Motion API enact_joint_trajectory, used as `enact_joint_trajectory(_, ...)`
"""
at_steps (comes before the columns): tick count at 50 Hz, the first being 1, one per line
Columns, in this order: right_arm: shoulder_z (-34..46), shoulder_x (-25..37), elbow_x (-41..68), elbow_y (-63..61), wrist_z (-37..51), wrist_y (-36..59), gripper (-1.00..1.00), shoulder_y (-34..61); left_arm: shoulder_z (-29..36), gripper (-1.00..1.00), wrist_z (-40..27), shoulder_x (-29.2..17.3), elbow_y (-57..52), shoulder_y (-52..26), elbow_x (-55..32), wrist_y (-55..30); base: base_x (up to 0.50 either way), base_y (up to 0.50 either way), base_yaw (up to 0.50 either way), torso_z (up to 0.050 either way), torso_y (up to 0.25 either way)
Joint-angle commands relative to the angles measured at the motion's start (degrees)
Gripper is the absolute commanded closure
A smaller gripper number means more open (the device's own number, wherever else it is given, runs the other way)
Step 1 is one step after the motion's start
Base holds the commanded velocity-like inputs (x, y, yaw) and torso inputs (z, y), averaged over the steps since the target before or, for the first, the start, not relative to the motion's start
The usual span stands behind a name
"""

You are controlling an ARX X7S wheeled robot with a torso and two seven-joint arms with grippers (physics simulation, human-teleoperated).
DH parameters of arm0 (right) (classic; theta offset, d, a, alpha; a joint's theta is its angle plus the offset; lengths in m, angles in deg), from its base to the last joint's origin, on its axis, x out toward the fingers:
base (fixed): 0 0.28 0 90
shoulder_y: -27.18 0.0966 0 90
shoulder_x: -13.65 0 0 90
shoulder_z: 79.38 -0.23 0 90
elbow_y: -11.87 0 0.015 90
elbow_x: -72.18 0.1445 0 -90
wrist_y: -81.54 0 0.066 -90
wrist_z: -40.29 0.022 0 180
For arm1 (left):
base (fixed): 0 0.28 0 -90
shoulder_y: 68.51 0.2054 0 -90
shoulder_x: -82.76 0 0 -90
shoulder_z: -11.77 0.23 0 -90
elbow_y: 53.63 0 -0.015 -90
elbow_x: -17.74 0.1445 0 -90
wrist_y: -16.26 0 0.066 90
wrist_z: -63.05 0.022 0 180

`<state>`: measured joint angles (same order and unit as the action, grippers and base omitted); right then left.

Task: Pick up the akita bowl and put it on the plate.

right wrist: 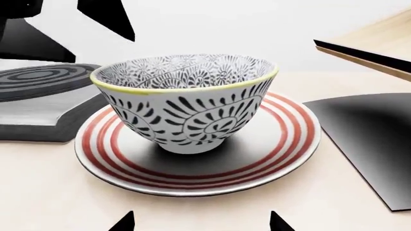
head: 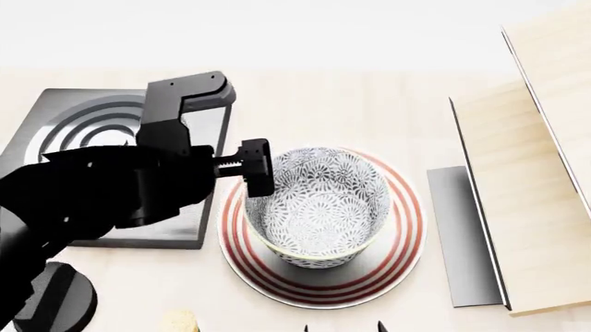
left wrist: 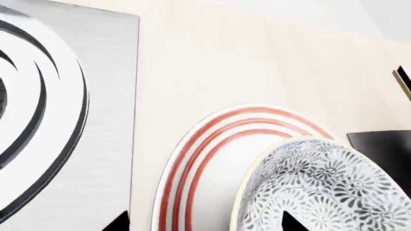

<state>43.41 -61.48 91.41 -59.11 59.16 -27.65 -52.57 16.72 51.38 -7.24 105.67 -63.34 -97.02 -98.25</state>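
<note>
The akita bowl (head: 323,200) (right wrist: 186,106) (left wrist: 327,187), white with a grey-black floral pattern, stands upright in the middle of the plate (head: 397,249) (right wrist: 270,144) (left wrist: 192,168), a white disc with red rings. My left gripper (head: 259,173) (left wrist: 205,224) hovers at the bowl's left rim, open. One fingertip is over the bowl's inside, the other outside over the stove's right edge. My right gripper (head: 342,327) (right wrist: 199,224) is open and low over the table in front of the plate, with nothing between its fingers.
A grey stove burner (head: 83,131) (left wrist: 38,120) (right wrist: 38,79) with dark rings lies left of the plate. A wooden cabinet (head: 526,194) and a dark panel (head: 461,235) stand to the right. A black round object (head: 55,297) sits near the front left.
</note>
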Motion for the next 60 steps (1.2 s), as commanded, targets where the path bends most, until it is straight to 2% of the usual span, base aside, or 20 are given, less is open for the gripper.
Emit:
enact_joint_trajectory(1,0.35,0.12,0.98,-0.48,-0.17,0.21,-1.00,-0.41,-0.03,-1.00,-0.33,-0.03,0.16,-4.09,3.28,-0.02,0.00,0.00,0.00,0.000,0.000)
enact_joint_trajectory(4,0.38,0.18,0.94,-0.62,-0.05,0.17,-1.00,-0.50,0.07,-1.00,-0.73,-0.53,-0.02,-5.18,3.70,0.34,0.00,0.00,0.00,0.000,0.000)
enact_joint_trajectory(8,0.27,0.53,1.11,-1.46,0.26,0.47,-1.00,-0.71,-1.23,-1.00,-8.44,-7.91,-14.47,-6.51,3.89,3.50,0.00,0.00,0.00,0.000,0.000)
enact_joint_trajectory(15,0.06,0.83,1.26,-2.04,0.61,0.48,-1.00,-0.85,-2.56,-1.00,-17.41,-16.77,-31.33,-8.67,5.04,6.79,0.00,0.00,0.00,0.000,0.000)
enact_joint_trajectory(37,0.27,1.47,0.78,-3.79,1.78,1.31,-1.00,-0.87,-6.40,-1.00,-33.79,-38.53,-66.61,-12.87,10.44,13.85,0.00,0.00,0.00,0.000,0.000)
enact_joint_trajectory(52,-2.70,6.79,0.68,-16.06,7.34,5.98,-1.00,-1.63,-7.79,-1.00,-41.01,-53.01,-85.64,-10.95,17.58,19.55,0.00,0.00,0.00,0.000,0.000)
enact_joint_trajectory(60,-4.54,10.38,-0.14,-25.15,11.32,9.97,-1.00,-2.17,-7.77,-1.00,-42.37,-60.46,-93.20,-5.95,21.65,25.43,0.00,0.00,0.00,0.000,-0.001)
